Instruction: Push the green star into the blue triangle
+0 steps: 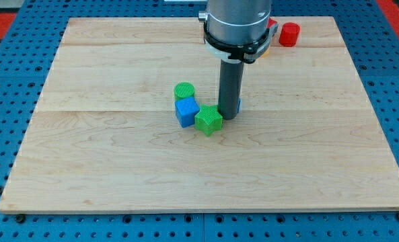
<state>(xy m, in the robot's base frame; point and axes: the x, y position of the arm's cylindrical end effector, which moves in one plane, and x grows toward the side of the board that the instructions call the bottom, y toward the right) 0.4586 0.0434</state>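
Camera view: tool, a plain dark rod with no jaws, so neither wide nor narrow and holding nothing; my tip (pixel 229 117) down on the wooden counter (pixel 105 168), touching or just beside the green star (pixel 208 120) on its right. Green star near counter centre, pressed against a blue cube (pixel 186 111) on its left; green cylinder (pixel 184 91) touching that cube from the view's top. Sliver of blue (pixel 239 105) visible behind the rod, possibly the blue triangle; shape not determinable. If so, tip stands between star and target, judged wrongly placed for the push. Red cylinder (pixel 289 33) at the view's top, well apart. No containers present.
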